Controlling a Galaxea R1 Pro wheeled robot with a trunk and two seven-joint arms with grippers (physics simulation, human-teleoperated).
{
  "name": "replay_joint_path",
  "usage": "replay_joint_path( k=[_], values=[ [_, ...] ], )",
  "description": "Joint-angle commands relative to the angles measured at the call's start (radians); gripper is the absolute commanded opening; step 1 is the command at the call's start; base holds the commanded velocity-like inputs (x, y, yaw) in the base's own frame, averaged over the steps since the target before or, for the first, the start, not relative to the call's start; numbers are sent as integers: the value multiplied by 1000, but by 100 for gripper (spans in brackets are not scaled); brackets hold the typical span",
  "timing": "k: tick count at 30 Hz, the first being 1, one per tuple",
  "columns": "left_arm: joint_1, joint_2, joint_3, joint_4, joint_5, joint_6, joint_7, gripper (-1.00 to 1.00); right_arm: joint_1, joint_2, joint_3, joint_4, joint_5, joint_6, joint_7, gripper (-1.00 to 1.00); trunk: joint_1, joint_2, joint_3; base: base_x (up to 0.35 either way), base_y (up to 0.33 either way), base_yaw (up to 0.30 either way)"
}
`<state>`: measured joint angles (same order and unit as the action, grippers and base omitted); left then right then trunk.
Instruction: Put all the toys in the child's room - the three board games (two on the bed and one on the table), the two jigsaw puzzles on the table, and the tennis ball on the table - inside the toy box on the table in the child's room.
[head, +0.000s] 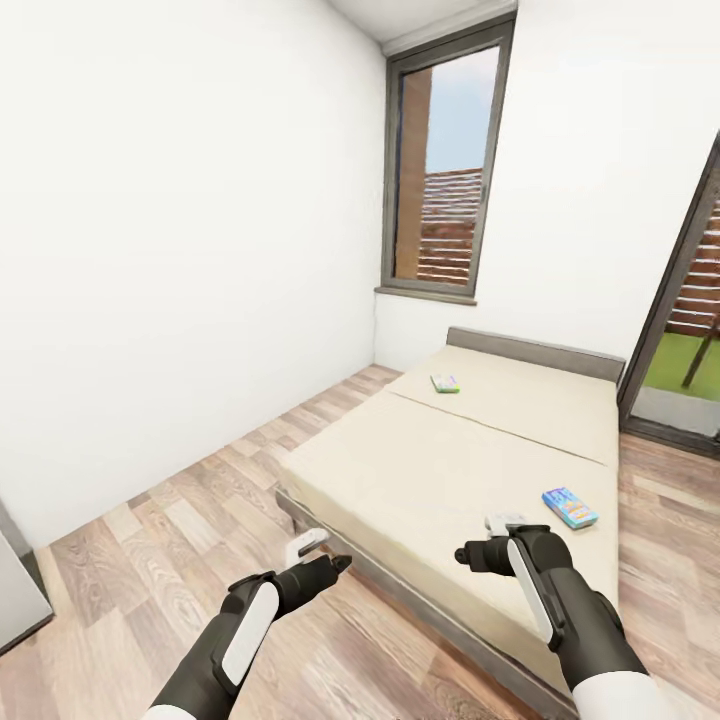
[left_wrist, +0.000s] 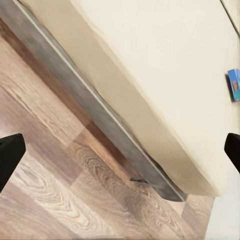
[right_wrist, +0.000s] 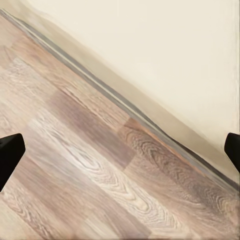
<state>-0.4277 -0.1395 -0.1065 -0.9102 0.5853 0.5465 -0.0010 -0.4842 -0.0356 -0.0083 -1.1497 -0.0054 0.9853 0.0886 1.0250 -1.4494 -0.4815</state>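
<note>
Two board games lie on the beige bed (head: 420, 480). A small blue board game (head: 570, 507) rests near the bed's right edge, also seen as the blue box (left_wrist: 234, 84) in the left wrist view. A green-edged, white-faced board game (head: 444, 383) lies farther back near the headboard. My left gripper (head: 325, 560) hangs open over the floor just before the bed's near corner. My right gripper (head: 490, 540) is open above the bed's front edge, left of the blue game. Both hold nothing. The table, toy box, jigsaw puzzles and tennis ball are out of view.
The low bed frame (left_wrist: 100, 112) runs along the wood-plank floor (head: 170, 540). A tall window (head: 445, 165) is in the far wall and a glass door (head: 690, 330) stands at the right. A grey piece of furniture (head: 15, 590) sits at the left edge.
</note>
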Motion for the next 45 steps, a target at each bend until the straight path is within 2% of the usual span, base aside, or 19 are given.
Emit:
replay_joint_path(
  k=[1, 17, 21, 22, 26, 45],
  values=[
    [0, 0, 1, -1, 2, 4, 0, 100, -1, 0, -1, -1, 0, 4, 4, 100, 0, -1, -2, 0, 0, -283],
    [6, 1, 2, -1, -1, 2, 0, 100, 7, 0, -2, -1, -1, -7, 6, 100, 0, -1, -8, 0, -13, -196],
    [9, 1, 2, -1, -2, 1, 0, 100, 10, 0, -2, 4, 0, -42, 8, 100, 0, -1, -9, 0, -141, -54],
    [10, 1, 2, -1, -3, 1, 1, 100, 13, 0, -1, 12, 0, -82, 9, 100, 0, -1, -9, 0, -218, -22],
    [11, 1, 2, -1, -4, 1, 3, 100, 13, 0, -1, 22, 0, -106, 10, 100, 0, -1, -9, 0, -227, -15],
    [12, 1, 2, -4, 0, 2, 2, 100, 13, 6, 0, 37, -4, -123, 6, 100, 0, -1, -9, 0, -94, -4]
  ],
)
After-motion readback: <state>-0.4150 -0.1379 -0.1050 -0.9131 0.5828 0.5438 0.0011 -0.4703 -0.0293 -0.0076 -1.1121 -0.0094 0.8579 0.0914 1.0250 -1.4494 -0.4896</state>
